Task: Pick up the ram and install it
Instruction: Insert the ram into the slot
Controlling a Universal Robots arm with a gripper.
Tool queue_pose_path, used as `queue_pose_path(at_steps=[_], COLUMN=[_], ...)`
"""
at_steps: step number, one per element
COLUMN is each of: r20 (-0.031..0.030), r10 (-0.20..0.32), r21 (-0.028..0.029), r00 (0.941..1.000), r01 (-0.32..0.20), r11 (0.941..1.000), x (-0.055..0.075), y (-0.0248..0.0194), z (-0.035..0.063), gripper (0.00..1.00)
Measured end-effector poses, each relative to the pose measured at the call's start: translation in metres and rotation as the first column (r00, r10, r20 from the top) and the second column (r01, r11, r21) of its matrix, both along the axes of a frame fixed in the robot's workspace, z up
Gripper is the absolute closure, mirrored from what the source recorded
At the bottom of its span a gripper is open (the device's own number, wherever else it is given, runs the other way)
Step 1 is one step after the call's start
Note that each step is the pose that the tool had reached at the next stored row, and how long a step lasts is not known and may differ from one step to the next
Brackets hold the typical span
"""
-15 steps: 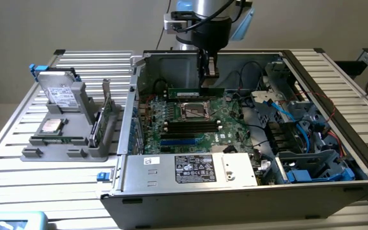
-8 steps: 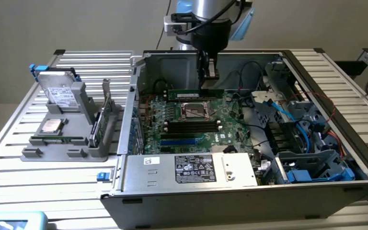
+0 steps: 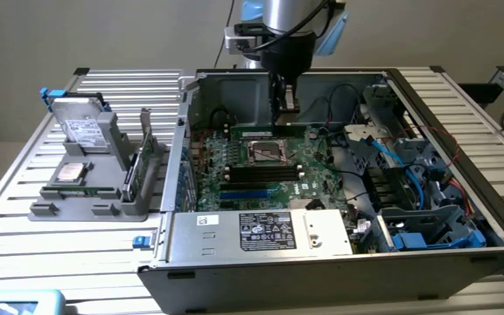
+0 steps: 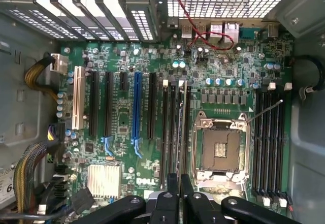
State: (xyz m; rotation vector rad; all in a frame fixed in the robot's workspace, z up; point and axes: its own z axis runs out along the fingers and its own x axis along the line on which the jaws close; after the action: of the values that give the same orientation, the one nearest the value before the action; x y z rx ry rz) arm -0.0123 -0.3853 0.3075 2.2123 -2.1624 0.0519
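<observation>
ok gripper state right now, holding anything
gripper: closed, holding the ram

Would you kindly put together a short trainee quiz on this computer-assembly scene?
1. True or false: the gripper holds the ram over the motherboard.
2. The CPU socket is: A) empty B) holding a chip C) under a cooler.
3. Fill in: the grey holder stands outside the case, on the exterior view's ____.
Key: 1 true; 2 A; 3 left.
</observation>
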Motion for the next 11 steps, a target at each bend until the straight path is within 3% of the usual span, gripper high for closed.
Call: queue_pose_path(at_steps=[11], r20=[-0.0001], r10=[0.0], r21=[-0.0029], r00=[1.0], r01=[0.0], r11=[1.0], x=[0.0], y=[0.0], z=[-0.02], gripper=[0.86])
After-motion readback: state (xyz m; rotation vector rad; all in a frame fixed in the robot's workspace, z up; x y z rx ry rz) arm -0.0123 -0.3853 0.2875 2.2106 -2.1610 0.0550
